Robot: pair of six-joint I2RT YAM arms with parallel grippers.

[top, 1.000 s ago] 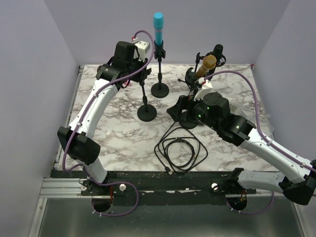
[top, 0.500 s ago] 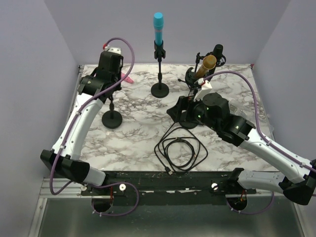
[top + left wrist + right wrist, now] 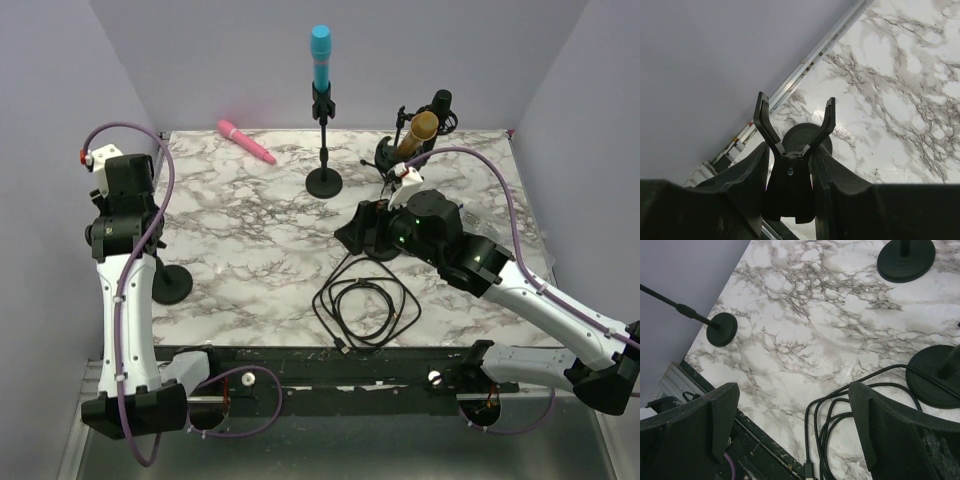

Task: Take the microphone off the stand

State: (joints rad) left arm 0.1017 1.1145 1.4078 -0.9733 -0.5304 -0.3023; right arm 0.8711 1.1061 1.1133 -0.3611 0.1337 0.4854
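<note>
A pink microphone [image 3: 247, 142] lies flat on the marble table at the back left, free of any stand. My left gripper [image 3: 128, 232] is at the table's left edge, shut on a black stand just below its empty forked clip [image 3: 792, 125]. The stand's round base [image 3: 170, 285] rests near the front left edge and shows behind the clip in the left wrist view [image 3: 805, 140]. My right gripper [image 3: 360, 228] is open and empty above the middle of the table, over a cable coil [image 3: 840, 425].
A blue microphone [image 3: 320, 58] stands upright on a stand with a round base [image 3: 324, 182] at the back centre. A gold microphone [image 3: 420, 128] and a black one [image 3: 441, 104] sit on stands at the back right. A black cable coil [image 3: 365, 305] lies front centre.
My left arm has swung the black stand from the table's middle to the front left edge. The pink microphone, earlier beside the gripper, now lies on the table. The right arm barely moved.
</note>
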